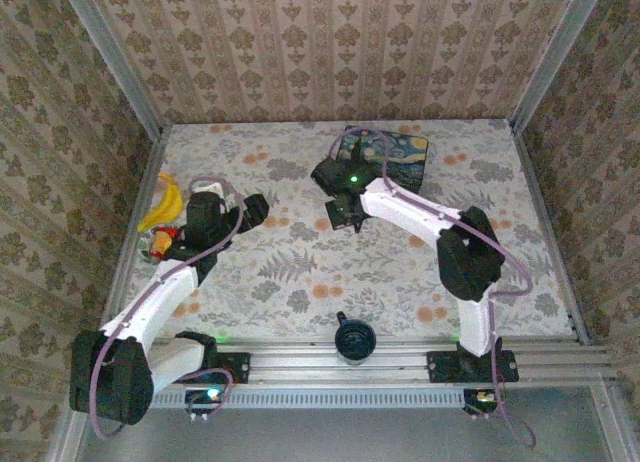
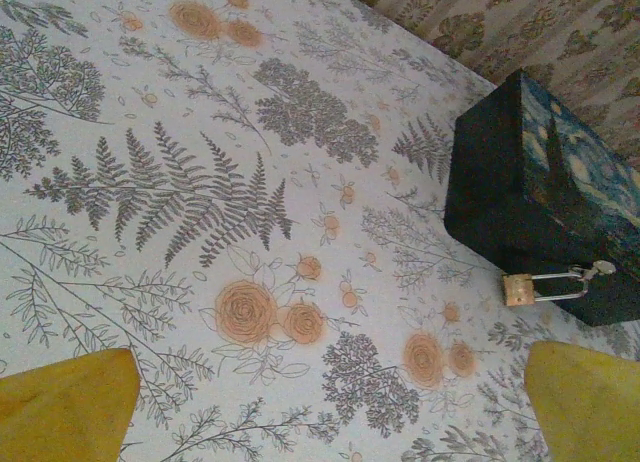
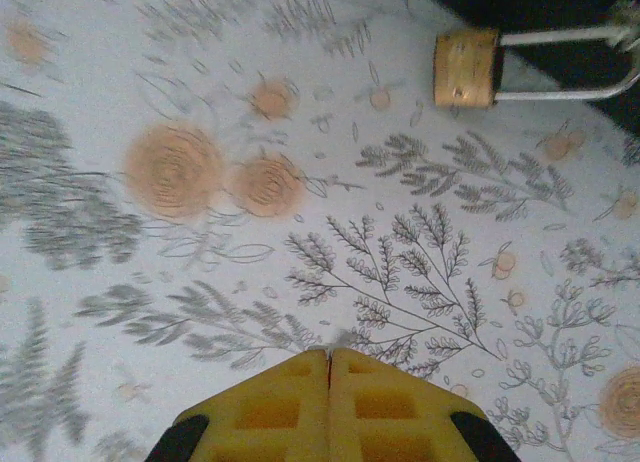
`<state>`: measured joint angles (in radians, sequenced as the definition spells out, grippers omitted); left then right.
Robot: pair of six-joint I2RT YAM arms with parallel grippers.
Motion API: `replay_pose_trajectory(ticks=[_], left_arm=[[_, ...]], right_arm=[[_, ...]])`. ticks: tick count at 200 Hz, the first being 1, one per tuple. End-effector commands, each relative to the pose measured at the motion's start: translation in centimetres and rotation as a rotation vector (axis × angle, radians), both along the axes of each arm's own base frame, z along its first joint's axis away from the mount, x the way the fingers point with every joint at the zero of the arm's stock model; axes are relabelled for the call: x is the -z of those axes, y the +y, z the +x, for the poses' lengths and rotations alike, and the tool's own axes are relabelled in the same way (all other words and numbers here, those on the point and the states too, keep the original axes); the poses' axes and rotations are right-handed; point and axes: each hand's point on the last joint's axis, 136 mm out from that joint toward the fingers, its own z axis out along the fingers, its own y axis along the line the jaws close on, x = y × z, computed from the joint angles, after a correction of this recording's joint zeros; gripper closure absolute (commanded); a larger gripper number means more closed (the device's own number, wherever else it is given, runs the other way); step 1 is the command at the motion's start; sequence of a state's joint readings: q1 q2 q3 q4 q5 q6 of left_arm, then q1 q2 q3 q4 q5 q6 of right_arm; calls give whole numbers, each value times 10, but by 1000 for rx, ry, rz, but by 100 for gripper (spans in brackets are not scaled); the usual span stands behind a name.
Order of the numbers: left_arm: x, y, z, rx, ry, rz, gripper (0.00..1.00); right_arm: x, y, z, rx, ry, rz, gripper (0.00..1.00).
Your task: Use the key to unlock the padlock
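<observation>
Though closed, right hand point(image 3: 329, 354) near padlock point(image 3: 465, 69).

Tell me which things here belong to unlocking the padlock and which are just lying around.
Job: padlock, hooked to the box; shut right end effector.
Lying about: banana; black round object at the near edge.

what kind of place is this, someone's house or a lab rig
Most likely a lab test cell, not a home: wallpapered panels box in a floral-covered table, with the left arm and right arm bolted to an aluminium rail.
</observation>
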<state>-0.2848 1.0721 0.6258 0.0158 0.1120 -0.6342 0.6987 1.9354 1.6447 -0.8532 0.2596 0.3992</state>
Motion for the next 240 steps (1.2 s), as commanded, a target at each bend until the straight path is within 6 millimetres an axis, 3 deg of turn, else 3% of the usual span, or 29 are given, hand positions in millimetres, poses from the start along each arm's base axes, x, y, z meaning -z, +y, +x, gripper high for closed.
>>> replay_pose_trajectory(ticks=[1, 76, 123, 177, 240], left_arm=[[-21, -7, -1, 59, -72, -16, 0], [-58, -37, -8, 274, -264, -40, 0], [-71, -59, -13, 401, -379, -73, 1], [-79, -92, -28, 549, -468, -14, 6], [-83, -117, -40, 672, -500, -25, 13]], right_arm=[[-30, 7, -5, -87, -26, 57, 100], [-115, 29, -31, -230, -81, 300, 100], [-149, 34, -34, -194, -73, 476, 100], [-167, 35, -35, -157, -49, 637, 100], [-165, 26, -31, -128, -41, 688, 100]])
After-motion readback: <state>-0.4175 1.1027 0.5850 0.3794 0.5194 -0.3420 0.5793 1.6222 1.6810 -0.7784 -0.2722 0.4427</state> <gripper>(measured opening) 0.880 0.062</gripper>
